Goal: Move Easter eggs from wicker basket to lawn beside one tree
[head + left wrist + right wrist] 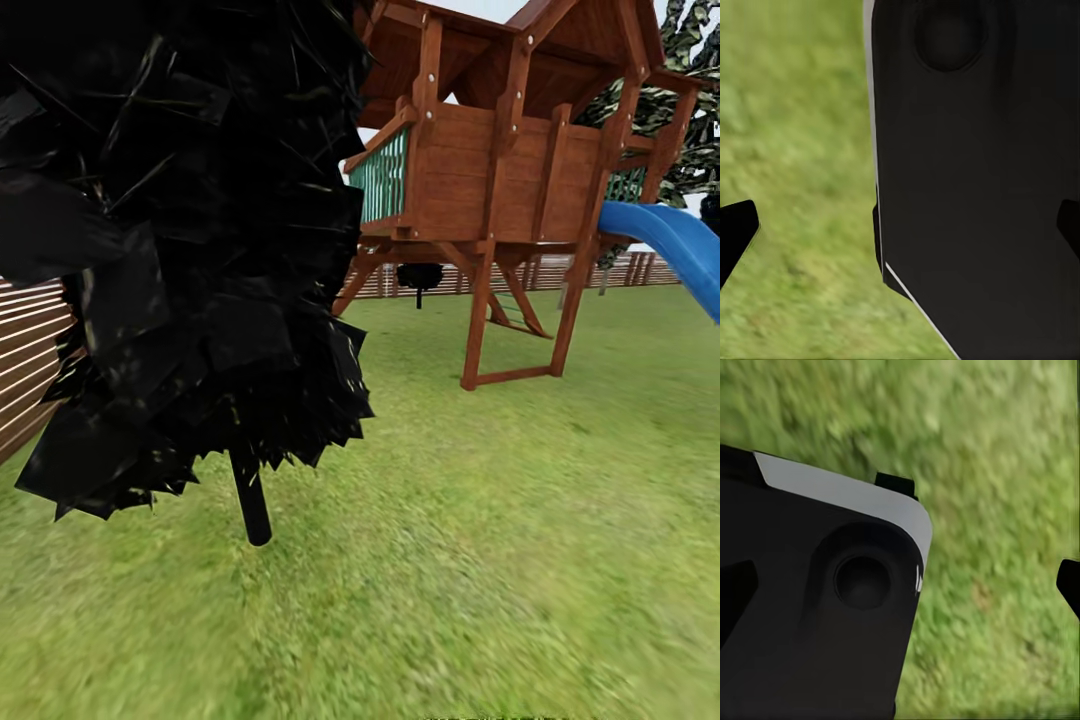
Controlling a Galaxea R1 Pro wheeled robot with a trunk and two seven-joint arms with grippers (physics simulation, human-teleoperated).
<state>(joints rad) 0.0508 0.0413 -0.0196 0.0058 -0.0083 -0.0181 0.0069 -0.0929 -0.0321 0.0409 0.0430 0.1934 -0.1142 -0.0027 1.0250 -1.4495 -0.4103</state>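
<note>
The wide mottled green lawn (480, 560) is stretching ahead beside a dark narrow conifer (180, 250) and a brown wooden playhouse (500, 160). Both jaws are standing wide apart, holding nothing.

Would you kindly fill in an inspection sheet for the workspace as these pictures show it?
Surface: mottled green lawn, sloping gently, blurred near the camera.
Job's things: nothing seen of eggs or basket.
Clutter: dark spiky-leaved shrub on a thin black stem, close at the head view's left.
Grippers: left gripper and right gripper each show black fingers at the picture edges, spread apart, holding nothing; dark robot body below them.
Cables: nothing seen.
Surroundings: brown wooden play tower with a blue slide, brown slatted fence, leafy tree behind.
</note>
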